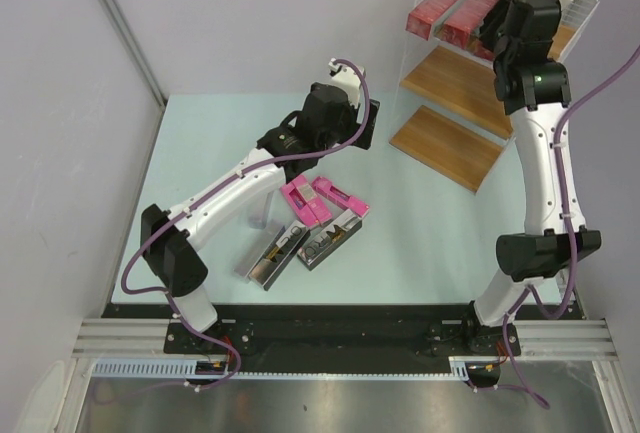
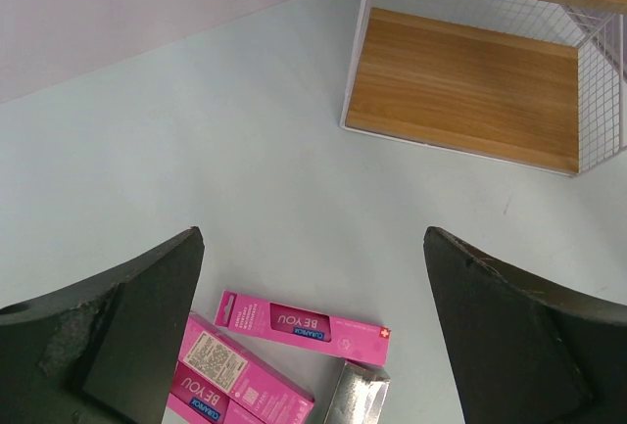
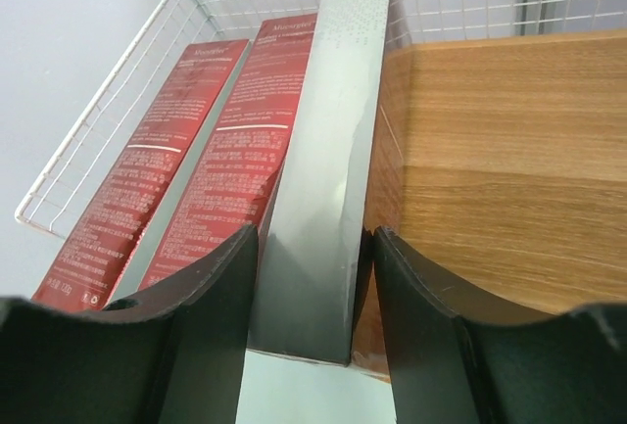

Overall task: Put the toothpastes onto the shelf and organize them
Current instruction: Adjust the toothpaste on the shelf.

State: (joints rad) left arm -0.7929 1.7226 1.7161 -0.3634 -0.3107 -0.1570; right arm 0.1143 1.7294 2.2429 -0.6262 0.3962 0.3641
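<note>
Your right gripper (image 3: 313,248) is up at the top board of the shelf (image 3: 490,169), its two fingers pressed against either side of a silver-grey carton (image 3: 333,120). That carton stands on its narrow edge just beside two dark red cartons (image 3: 240,150), which lie side by side on the board. Your left gripper (image 2: 313,238) hangs over the table (image 2: 196,120) with its jaws spread wide and nothing between them, above two pink cartons (image 2: 299,324) and the end of another silver carton (image 2: 355,397), all lying close together.
</note>
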